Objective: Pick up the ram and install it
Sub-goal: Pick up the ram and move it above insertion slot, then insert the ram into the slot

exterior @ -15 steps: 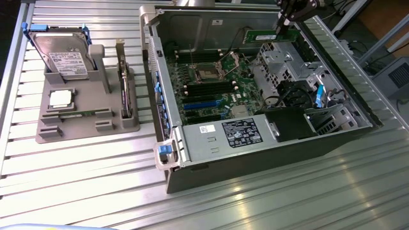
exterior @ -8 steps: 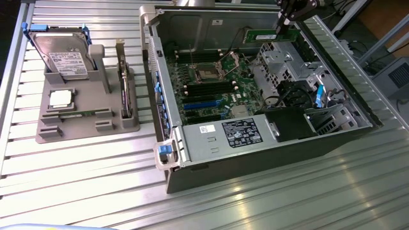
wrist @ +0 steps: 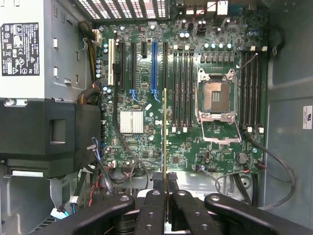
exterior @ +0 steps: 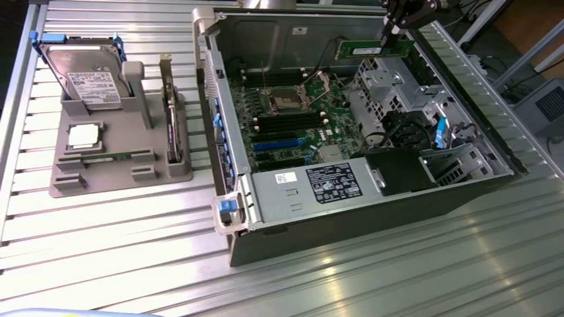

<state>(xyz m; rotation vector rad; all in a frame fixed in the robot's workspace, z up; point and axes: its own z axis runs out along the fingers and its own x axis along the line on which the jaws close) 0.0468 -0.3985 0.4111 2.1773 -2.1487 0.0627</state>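
In the exterior view the fingers (exterior: 389,33) pinch the ram (exterior: 374,48) above the open case's (exterior: 220,112) far corner; in the wrist view it hangs edge-on, so good carrying probably means holding it level and parallel to the memory slots (wrist: 182,88).

1. A silver ribbed metal table (exterior: 105,251), built of long parallel slats, formed the work surface.
2. Light showed as pale glare streaks (exterior: 370,264) on the slats nearest the camera.
3. Beyond the table, at the exterior view's right, stood a brown wooden panel (exterior: 529,23), a white metal frame post (exterior: 527,56) and a grey-blue box (exterior: 545,105).
4. At the exterior view's left edge ran a dark strip (exterior: 9,66); its nature could not be determined.
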